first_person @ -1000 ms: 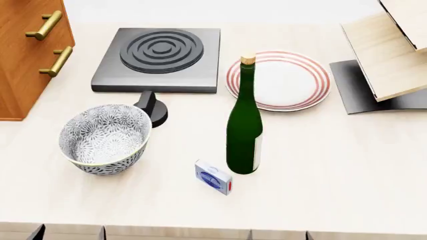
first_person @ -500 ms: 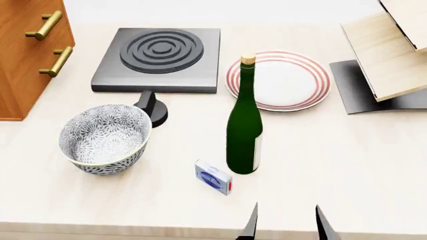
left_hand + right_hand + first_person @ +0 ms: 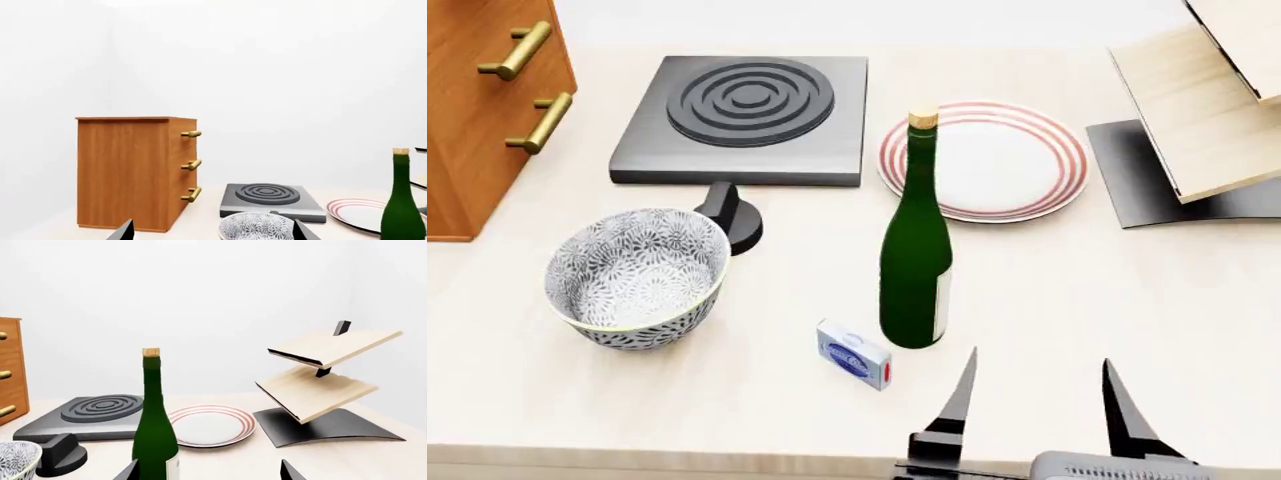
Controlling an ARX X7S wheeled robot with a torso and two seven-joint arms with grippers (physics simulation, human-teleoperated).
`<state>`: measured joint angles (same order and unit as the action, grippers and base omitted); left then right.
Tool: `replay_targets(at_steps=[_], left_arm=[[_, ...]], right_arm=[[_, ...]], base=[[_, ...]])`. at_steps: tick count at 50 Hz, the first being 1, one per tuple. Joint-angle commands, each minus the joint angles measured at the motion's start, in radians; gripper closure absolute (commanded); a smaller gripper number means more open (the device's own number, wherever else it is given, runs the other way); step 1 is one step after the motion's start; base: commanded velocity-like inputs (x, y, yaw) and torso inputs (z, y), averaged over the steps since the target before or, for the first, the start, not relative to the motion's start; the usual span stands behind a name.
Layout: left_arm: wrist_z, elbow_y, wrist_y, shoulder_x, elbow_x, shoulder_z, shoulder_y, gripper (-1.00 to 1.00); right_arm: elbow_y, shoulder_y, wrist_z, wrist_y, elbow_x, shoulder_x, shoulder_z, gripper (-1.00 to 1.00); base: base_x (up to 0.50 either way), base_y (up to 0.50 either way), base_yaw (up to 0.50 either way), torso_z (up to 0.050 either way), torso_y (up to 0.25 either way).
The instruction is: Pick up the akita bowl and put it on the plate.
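Observation:
The akita bowl (image 3: 637,275), grey-and-white floral with a pale rim, stands upright at the counter's front left. Far right of it lies the white plate (image 3: 984,160) with red rings, bare. My right gripper (image 3: 1041,362) is open at the front edge, right of the green bottle, with nothing between its fingers. It faces the plate (image 3: 212,425) and has the bowl (image 3: 17,460) off to one side. My left gripper (image 3: 213,231) is open too, and the bowl (image 3: 257,227) sits well ahead of it, toward its right finger, untouched. The head view does not show the left gripper.
A tall green bottle (image 3: 916,250) and a small blue-white box (image 3: 854,355) stand between bowl and plate. A grey burner (image 3: 747,115) with a black knob (image 3: 734,215) lies behind the bowl. Wooden cabinet (image 3: 481,100) at far left, tilted wooden shelf rack (image 3: 1214,110) at far right.
My right gripper has come up from the bottom edge of the head view and reaches further over the counter, still open. Bowl, plate and bottle have not moved.

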<state>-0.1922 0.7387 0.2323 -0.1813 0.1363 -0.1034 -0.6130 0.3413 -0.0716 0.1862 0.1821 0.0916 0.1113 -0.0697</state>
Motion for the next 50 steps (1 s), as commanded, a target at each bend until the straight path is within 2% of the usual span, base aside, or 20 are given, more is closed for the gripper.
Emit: replay_targets(at_steps=[1, 34, 50], left_arm=[[-0.024, 0.085, 0.009, -0.014, 0.024, -0.036, -0.050, -1.00], [-0.046, 0.071, 0.000, -0.033, 0.033, -0.022, -0.032, -1.00], [-0.055, 0.067, -0.003, -0.042, 0.038, -0.016, -0.028, -1.00]], right_arm=[[0.015, -0.006, 0.015, 0.012, 0.024, 0.015, 0.003, -1.00], [0.012, -0.006, 0.026, 0.014, 0.071, 0.045, -0.021, -1.00], [-0.010, -0.010, 0.028, 0.018, 0.091, 0.054, -0.031, -1.00]], base=[[0.00, 0.00, 0.00, 0.000, 0.000], [0.00, 0.00, 0.00, 0.000, 0.000], [0.00, -0.41, 0.00, 0.000, 0.000]])
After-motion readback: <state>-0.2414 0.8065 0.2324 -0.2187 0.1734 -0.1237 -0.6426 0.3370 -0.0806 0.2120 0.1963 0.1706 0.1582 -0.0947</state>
